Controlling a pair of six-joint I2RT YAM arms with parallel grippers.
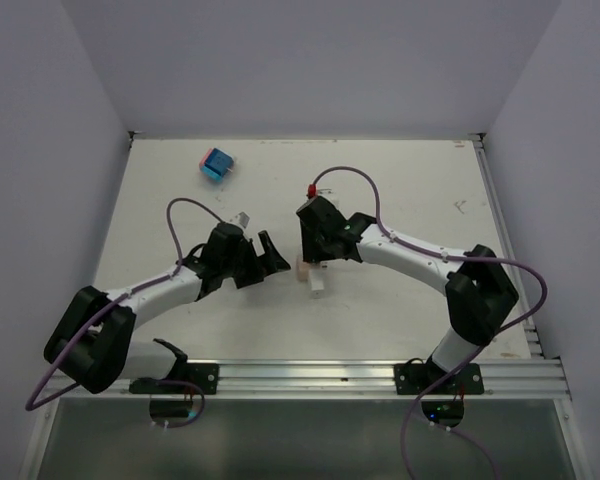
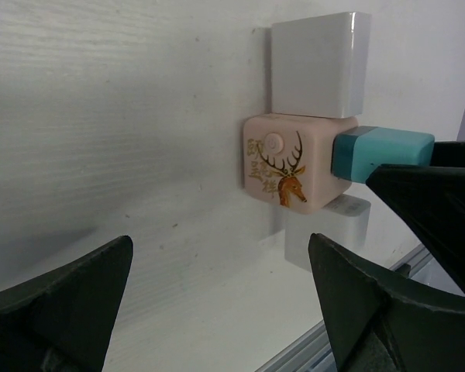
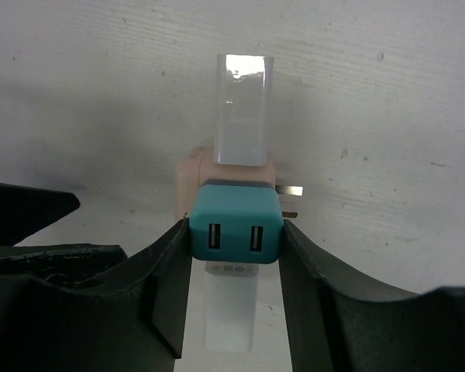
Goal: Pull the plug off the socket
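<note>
A pink cube socket [image 2: 287, 167] with a deer print lies on the white table [image 2: 124, 116]. A white plug [image 2: 318, 66] sticks out of one side and another white plug [image 2: 337, 232] out of the opposite side. A teal USB plug [image 3: 236, 232] sits against the cube [image 3: 187, 180]. My right gripper [image 3: 236, 242] is shut on the teal plug, one finger on each side. Two metal prongs [image 3: 289, 191] show just right of the teal plug. My left gripper [image 2: 225, 302] is open and empty, a short way from the cube. In the top view only the right gripper is at the cube [image 1: 305, 268].
A blue and pink block [image 1: 217, 163] lies at the far left of the table. A metal rail [image 1: 380, 375] runs along the near edge. White walls enclose the back and both sides.
</note>
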